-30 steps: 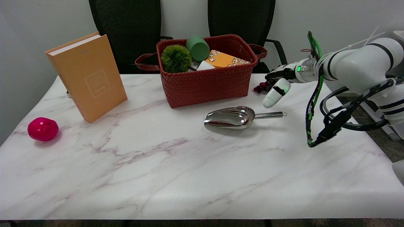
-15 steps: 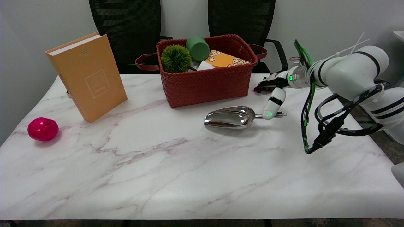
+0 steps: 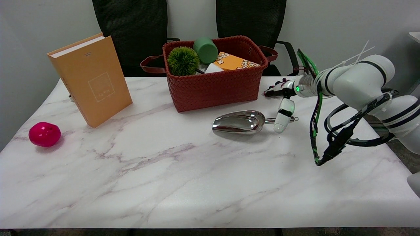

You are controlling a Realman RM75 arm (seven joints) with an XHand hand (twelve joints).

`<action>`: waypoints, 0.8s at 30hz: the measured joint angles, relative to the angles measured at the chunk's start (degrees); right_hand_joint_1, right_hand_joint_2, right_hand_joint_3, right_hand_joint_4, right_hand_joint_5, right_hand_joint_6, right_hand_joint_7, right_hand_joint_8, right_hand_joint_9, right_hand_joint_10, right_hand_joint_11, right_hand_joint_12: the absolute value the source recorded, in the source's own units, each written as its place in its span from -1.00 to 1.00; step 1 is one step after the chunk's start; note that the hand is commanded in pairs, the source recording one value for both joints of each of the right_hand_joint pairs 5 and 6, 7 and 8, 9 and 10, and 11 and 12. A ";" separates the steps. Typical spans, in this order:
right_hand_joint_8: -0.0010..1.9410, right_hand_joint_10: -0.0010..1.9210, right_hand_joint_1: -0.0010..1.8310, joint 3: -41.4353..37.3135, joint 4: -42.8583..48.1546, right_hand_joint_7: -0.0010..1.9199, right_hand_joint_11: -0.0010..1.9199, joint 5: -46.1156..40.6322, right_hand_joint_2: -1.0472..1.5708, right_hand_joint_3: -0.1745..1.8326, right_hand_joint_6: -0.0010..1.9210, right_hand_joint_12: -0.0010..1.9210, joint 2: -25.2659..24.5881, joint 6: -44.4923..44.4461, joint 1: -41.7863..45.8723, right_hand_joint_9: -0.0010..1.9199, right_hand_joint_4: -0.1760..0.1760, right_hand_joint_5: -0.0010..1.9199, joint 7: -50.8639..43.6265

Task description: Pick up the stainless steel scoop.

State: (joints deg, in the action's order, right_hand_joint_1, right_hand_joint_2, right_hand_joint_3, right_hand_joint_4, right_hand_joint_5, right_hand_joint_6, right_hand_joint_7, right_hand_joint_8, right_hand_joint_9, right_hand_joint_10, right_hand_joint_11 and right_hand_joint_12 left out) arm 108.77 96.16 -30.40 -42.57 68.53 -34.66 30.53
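Note:
The stainless steel scoop (image 3: 239, 122) lies flat on the marble table, bowl to the left and thin handle pointing right. My right hand (image 3: 281, 100) hovers over the handle from the far side. One white finger hangs down in front of the handle, its tip still well above the table surface. The other fingers stretch left above and behind the handle, partly hidden. Nothing is held; the scoop rests on the table.
A red woven basket (image 3: 216, 87) with a green ball, a green cup and a box stands just behind the scoop. Dark grapes (image 3: 269, 92) lie by my hand. An orange book (image 3: 95, 82) leans at the back left; a pink ball (image 3: 44, 134) sits at the left edge.
My right arm has swung left and down, bringing the hand from above and right of the handle over it. The white finger now points down across the handle. The scoop has not moved.

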 measured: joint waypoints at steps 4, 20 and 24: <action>-1.00 -1.00 0.12 0.32 -0.45 -1.00 -1.00 0.60 -0.73 -0.27 -0.99 -1.00 -0.03 -0.29 0.19 -1.00 0.00 -0.99 -0.92; -1.00 -1.00 0.11 1.00 -2.99 -1.00 -1.00 2.24 -0.73 -0.28 -0.98 -1.00 -0.11 -0.84 1.06 -1.00 0.00 -0.98 -2.97; -1.00 -1.00 0.11 1.11 -3.42 -1.00 -1.00 2.41 -0.73 -0.28 -0.98 -1.00 -0.33 -0.85 1.22 -1.00 0.00 -0.98 -3.19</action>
State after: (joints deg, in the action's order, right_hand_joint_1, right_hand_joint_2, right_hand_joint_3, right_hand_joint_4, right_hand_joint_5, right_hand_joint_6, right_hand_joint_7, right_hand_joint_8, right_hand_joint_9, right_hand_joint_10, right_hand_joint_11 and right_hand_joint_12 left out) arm 109.87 92.75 -27.99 -42.90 67.68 -33.44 27.34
